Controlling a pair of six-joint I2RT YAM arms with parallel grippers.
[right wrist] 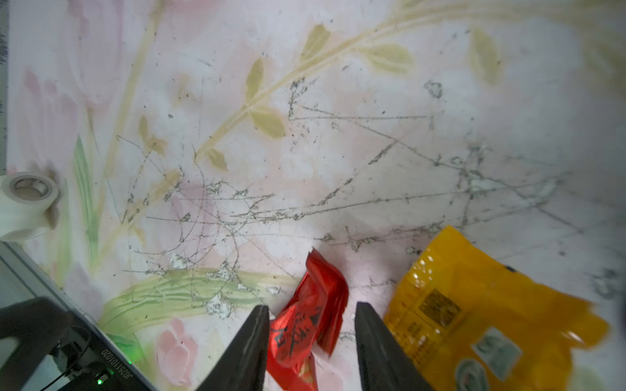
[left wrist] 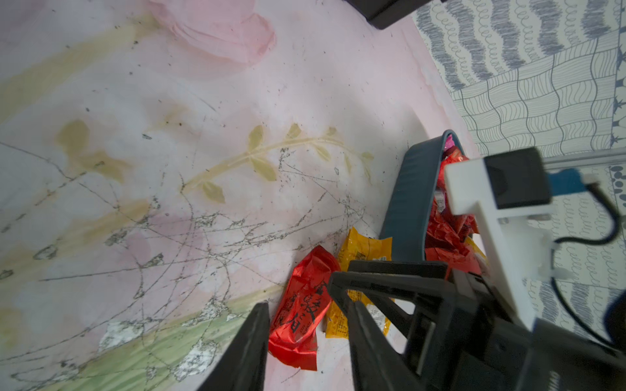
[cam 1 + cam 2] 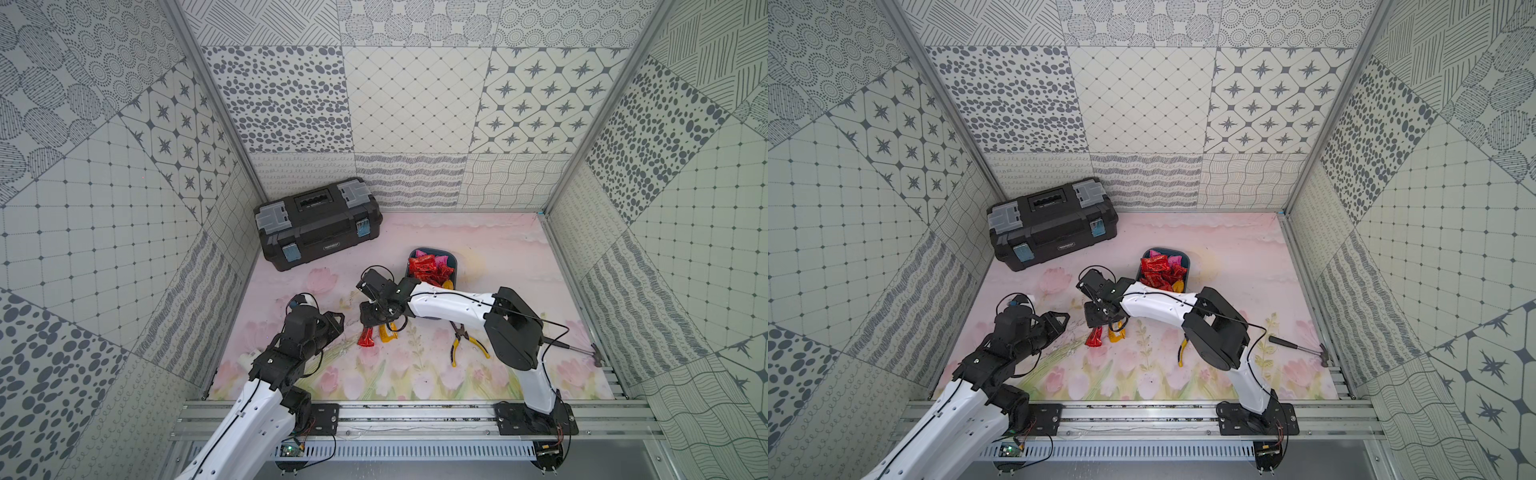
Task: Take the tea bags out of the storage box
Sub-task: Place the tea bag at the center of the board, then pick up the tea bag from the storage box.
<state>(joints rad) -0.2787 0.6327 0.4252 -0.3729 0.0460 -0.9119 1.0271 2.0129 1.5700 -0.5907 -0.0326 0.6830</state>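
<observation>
In both top views the storage box [image 3: 454, 266] [image 3: 1187, 266] stands just past the middle of the mat [image 3: 498, 257], toward 1 o'clock. It is heaped above its rim with tea bags [image 3: 428, 269] [image 3: 1158, 270], and its walls stand apart from every mat edge. At 7 o'clock of it a red tea bag [image 3: 366, 337] and a yellow tea bag [image 3: 389, 333] lie on the mat side by side, very close together. The right gripper [image 1: 311, 307] hangs over them with its jaws partly open. The red tea bag lies loose between the fingers, not clasped. The left gripper [image 3: 337, 321], at 9 o'clock of the pair and near it, is likewise partly open and holds nothing. A toolbox [image 3: 318, 226] fills the 10 o'clock corner. Pliers [image 3: 465, 347] lie at 4 o'clock beside the right arm, and a hammer [image 3: 575, 350] lies by the edge at 4 o'clock. Open mat runs from 12 to 3 o'clock of the storage box and along the 6 o'clock edge.
</observation>
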